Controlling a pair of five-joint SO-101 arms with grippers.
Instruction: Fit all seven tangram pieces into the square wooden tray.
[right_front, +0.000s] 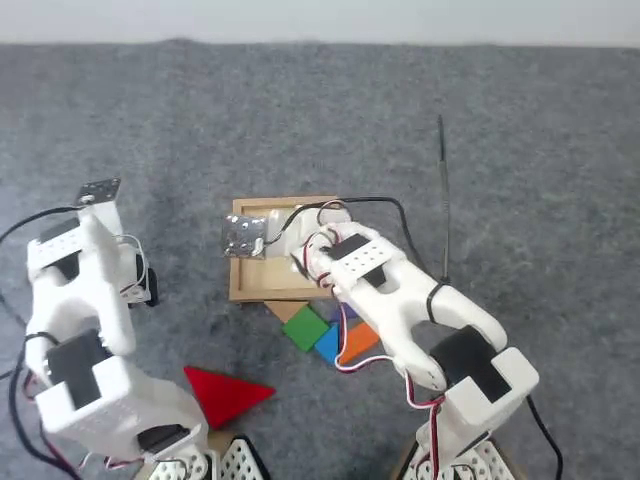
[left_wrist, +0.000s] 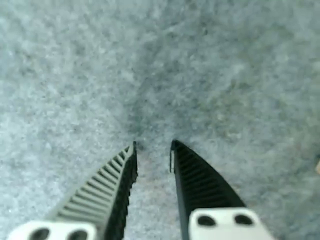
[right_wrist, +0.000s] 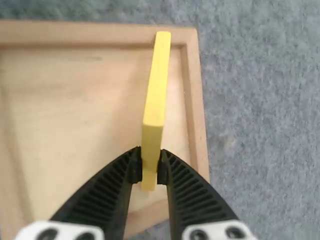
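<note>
Presently holding a yellow piece (right_wrist: 153, 90) upright on edge inside the wooden tray (right_wrist: 196, 100), beside one wall, with right jaws clenched on it and left jaws parted, empty, well away from the tray; next, likely tipping it flat, then releasing.

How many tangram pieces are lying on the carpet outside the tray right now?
6: the red triangle alone near the front; green piece, blue piece, orange piece, purple piece and tan piece clustered just in front of the tray. The right arm over them may hide more.
</note>
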